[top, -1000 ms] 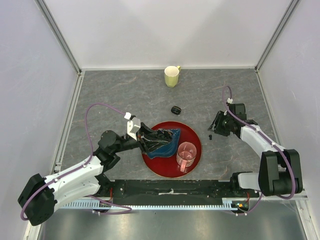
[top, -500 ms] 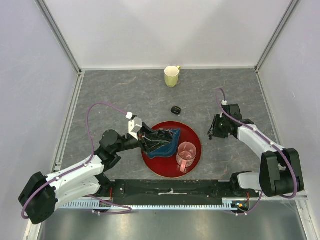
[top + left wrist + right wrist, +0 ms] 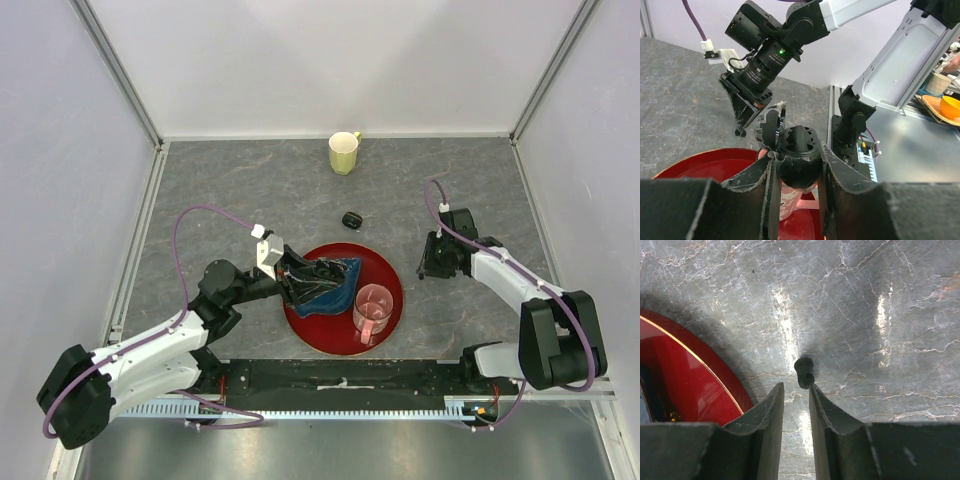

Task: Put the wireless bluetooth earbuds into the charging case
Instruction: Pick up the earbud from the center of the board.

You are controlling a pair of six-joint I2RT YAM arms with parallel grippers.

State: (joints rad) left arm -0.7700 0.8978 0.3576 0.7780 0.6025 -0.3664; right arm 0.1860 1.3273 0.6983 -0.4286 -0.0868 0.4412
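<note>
Narrowed since a second ago, right jaws stand slightly apart; tiny black bean-shaped earbud (image 3: 804, 372) lies just beyond their tips on grey marbled surface (image 3: 865, 300): advance before closing. Left jaws clamp open black pebble-shaped charging case (image 3: 799, 167).

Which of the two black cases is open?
The held case, clamped in the left gripper, with its lid flipped up. The loose case lies shut on the table.
</note>
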